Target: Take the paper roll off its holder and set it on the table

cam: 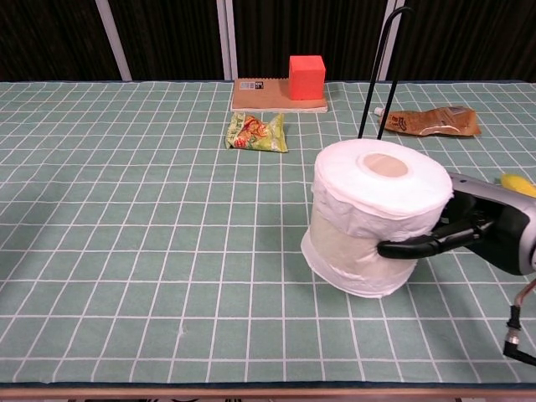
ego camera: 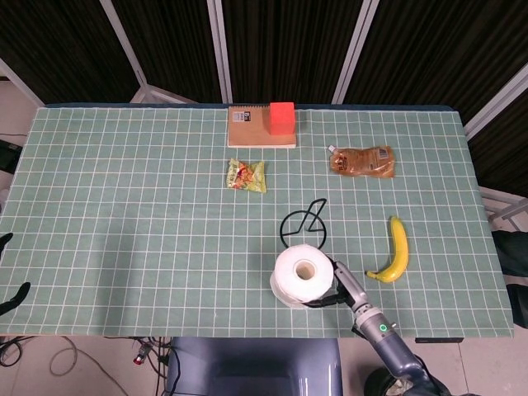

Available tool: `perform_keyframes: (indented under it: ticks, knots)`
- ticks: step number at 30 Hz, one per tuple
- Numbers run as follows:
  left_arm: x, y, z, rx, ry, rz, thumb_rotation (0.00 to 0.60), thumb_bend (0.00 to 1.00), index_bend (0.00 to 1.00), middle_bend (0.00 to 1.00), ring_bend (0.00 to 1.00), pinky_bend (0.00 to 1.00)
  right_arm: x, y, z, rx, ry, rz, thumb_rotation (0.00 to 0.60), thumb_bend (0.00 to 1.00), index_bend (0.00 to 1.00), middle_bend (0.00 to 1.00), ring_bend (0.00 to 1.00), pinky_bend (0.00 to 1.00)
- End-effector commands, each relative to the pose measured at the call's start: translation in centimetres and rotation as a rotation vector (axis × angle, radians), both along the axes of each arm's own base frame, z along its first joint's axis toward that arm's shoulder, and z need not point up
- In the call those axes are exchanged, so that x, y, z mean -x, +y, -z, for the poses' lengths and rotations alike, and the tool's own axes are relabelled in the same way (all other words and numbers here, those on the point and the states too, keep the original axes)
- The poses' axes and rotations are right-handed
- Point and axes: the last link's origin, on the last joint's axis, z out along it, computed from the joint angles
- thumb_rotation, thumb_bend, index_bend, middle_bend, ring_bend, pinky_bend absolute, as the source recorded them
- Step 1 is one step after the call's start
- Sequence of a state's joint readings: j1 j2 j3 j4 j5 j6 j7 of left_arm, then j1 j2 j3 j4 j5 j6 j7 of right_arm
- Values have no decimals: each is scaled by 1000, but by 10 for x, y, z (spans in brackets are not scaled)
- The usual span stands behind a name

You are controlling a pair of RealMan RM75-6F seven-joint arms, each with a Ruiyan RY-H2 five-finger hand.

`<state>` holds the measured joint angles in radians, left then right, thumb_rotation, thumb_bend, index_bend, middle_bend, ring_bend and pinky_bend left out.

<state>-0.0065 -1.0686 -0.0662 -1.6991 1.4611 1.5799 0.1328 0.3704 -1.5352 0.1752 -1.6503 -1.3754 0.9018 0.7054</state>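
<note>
We hold the paper roll (cam: 374,216) in our right hand (cam: 490,231), dark fingers (cam: 416,246) wrapped against its side, already free of the black wire holder (ego camera: 304,230), whose upright rod rises just behind it in the chest view. The roll hangs near the front edge of the green gridded table (ego camera: 132,223), core hole facing up but the body tilted, its lower edge looking close to the cloth; we cannot tell whether it touches yet. To finish well, we judge the roll should be levelled so its flat end meets the table squarely, lowered onto the bare squares in front of the holder's ring base, and let go only once it stands by itself, the fingers drawing away sideways so they do not drag the loose outer wrap. A banana (ego camera: 394,252) lies off to the right, well apart, and a snack packet (ego camera: 247,175), a brown pouch (ego camera: 362,160) and a red cube (ego camera: 282,117) on a notebook (ego camera: 250,129) sit farther back, none in the way. The left hand is out of sight in the chest view, with only its dark fingertips showing at the far left edge of the head view.
</note>
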Motion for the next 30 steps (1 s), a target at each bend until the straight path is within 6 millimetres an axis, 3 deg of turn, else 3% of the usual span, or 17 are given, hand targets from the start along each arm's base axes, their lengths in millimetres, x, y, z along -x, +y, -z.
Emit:
perform_keyframes:
  ticks: [1,11,15,19,22,30]
  knots:
    - [0,0,0,0,0,-1,600,224,122,0,0,32,-8,-10,10,23,9,-6,600,0,278,230,163,41]
    - [1,0,-2,-3,-4,-2,600,224,122,0,0,32,-10,-9,25,35,25,-7,600,0,265,220,150,24]
    - [1,0,-1,-2,-3,-2,600,224,122,0,0,33,-9,-6,30,45,49,-35,600,0,221,167,113,7]
    - [0,0,-1,1,0,-3,600,224,122,0,0,32,-9,0,35,19,63,-68,600,0,92,34,7,0]
    - [0,0,0,4,2,-3,600,223,122,0,0,32,-8,4,36,-22,76,-90,600,0,5,0,0,0]
    - [0,0,0,1,3,-4,600,223,122,0,0,32,-6,3,21,-37,70,-124,600,0,0,0,0,0]
